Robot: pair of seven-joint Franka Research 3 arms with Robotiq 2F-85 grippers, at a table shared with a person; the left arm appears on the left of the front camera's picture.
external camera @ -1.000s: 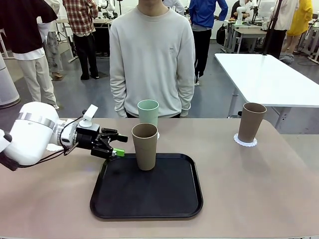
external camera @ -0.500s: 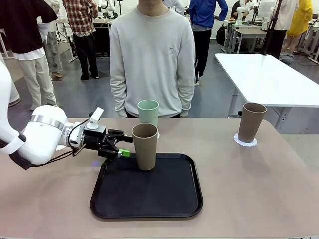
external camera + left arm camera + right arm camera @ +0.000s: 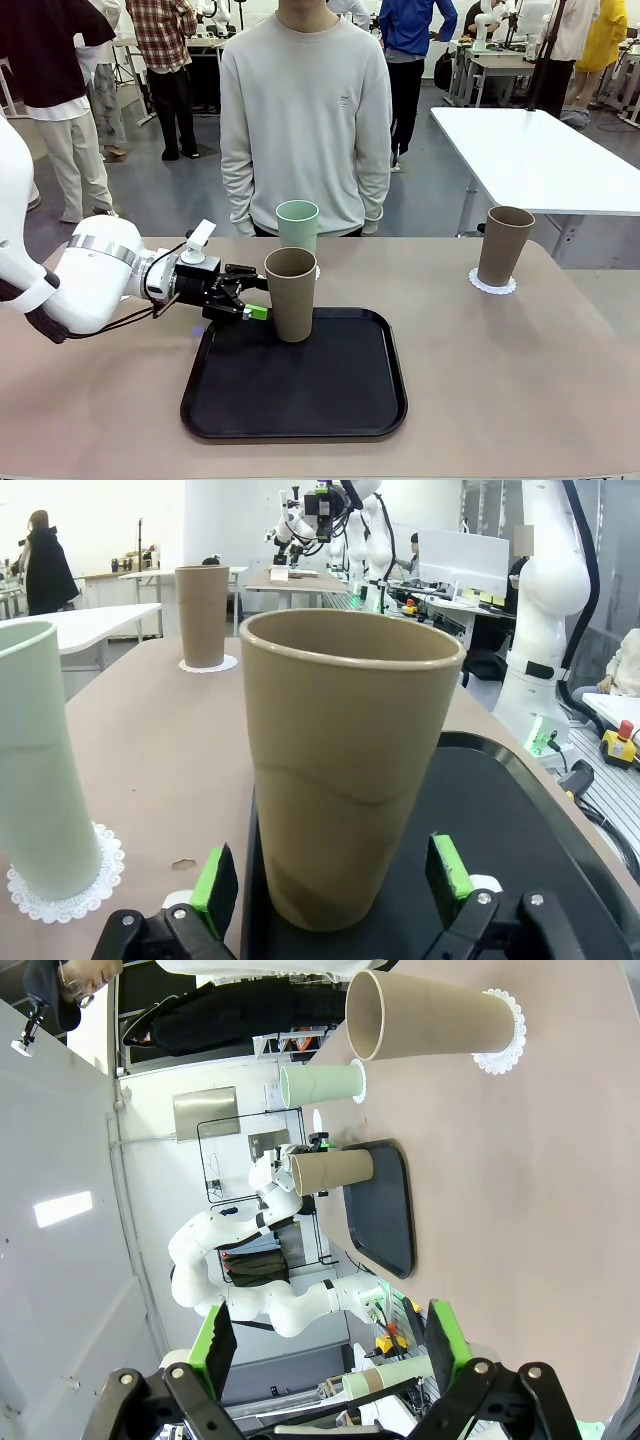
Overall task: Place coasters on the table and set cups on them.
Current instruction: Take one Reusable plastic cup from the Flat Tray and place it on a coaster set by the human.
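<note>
Front view: the left gripper (image 3: 248, 292) comes in low from the side, its fingers spread wide, just short of the tall tan-brown tapered tumbler (image 3: 291, 294) that stands upright on the black rounded-square tray (image 3: 295, 405). No contact visible. Beyond the fingers, a pale mint green tumbler (image 3: 297, 226) stands on the beige matte surface (image 3: 500, 370). Well off to the far side, a second tan-brown tumbler (image 3: 504, 245) sits on a white lacy paper doily (image 3: 493, 285).

Left wrist view: green-padded fingers (image 3: 215, 878) stand open to either side of the tan tumbler's base, gaps on both sides. Outside one finger, the mint tumbler rests on its own scalloped doily (image 3: 62, 900).

Right wrist view: the right gripper (image 3: 325, 1345) hangs with fingers apart, nothing between them; the doily-seated tan tumbler lies well ahead.
</note>
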